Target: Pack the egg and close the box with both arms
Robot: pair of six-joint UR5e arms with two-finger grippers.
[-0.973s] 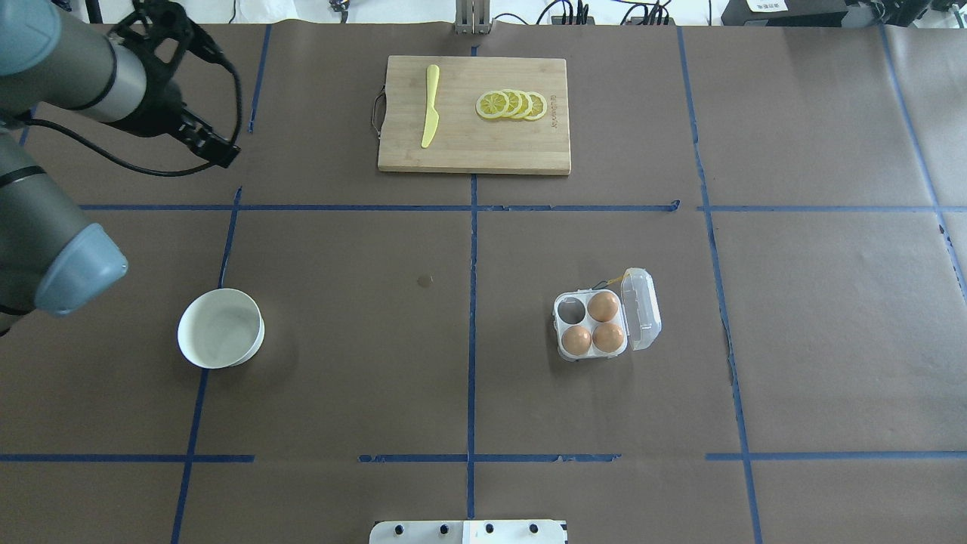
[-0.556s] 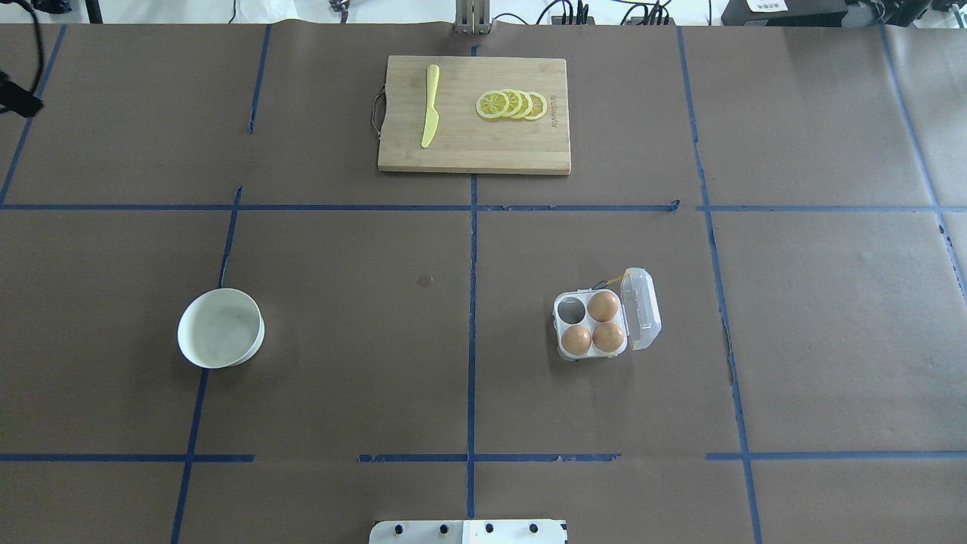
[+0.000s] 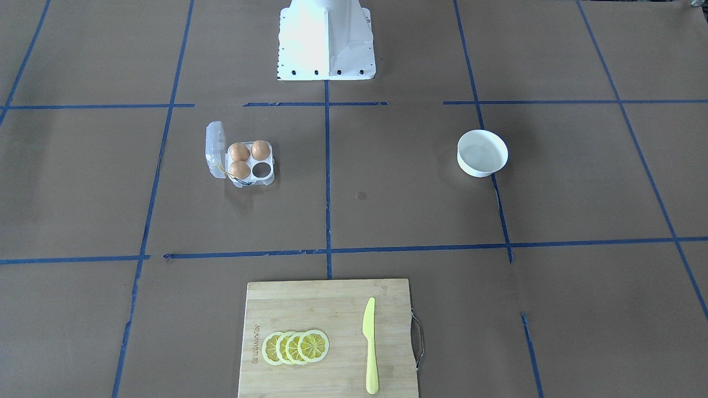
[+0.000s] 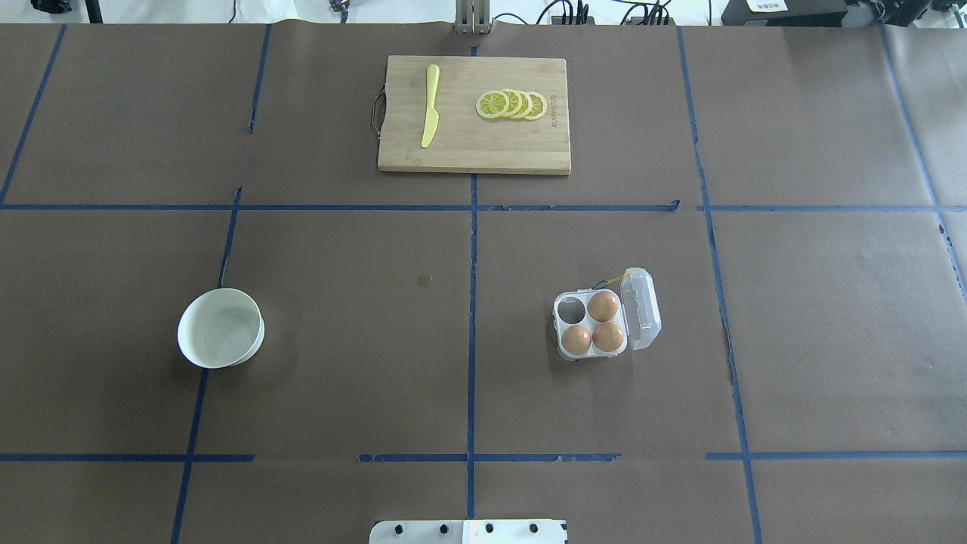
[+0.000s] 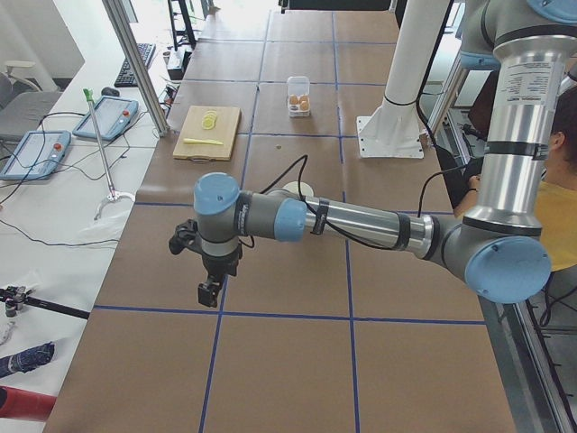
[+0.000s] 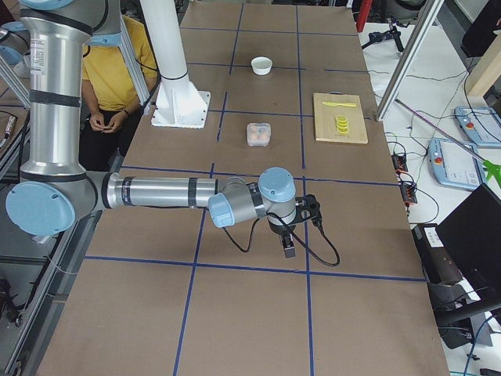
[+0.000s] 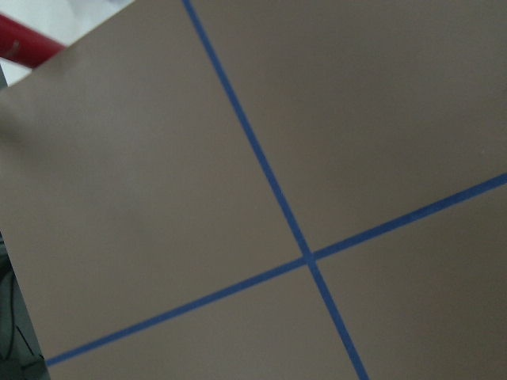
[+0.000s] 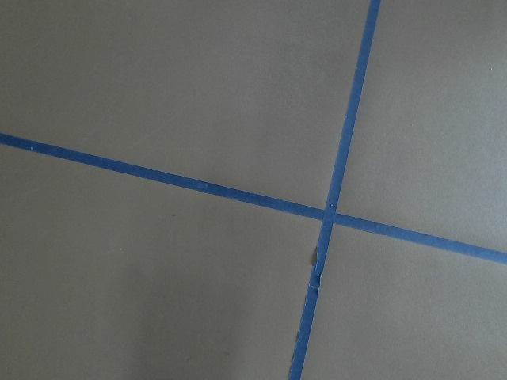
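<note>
The clear egg box (image 4: 591, 323) sits right of the table's middle with its lid (image 4: 643, 308) open to the right. Three orange-brown eggs fill three cells, one of them the egg (image 4: 603, 306) at the back right. The back left cell (image 4: 572, 308) is empty. The box also shows in the front-facing view (image 3: 250, 160). Neither arm shows in the overhead view. My left gripper (image 5: 208, 292) hangs over the table's left end, far from the box. My right gripper (image 6: 288, 247) hangs over the right end. I cannot tell whether either is open or shut.
An empty white bowl (image 4: 220, 329) stands at the left. A wooden cutting board (image 4: 474, 155) at the back holds a yellow knife (image 4: 430, 106) and lemon slices (image 4: 511, 104). Both wrist views show brown paper and blue tape lines; the left one also catches a red object at the corner.
My left arm has swung out of the overhead view to the left. The box, eggs and bowl have not moved.
</note>
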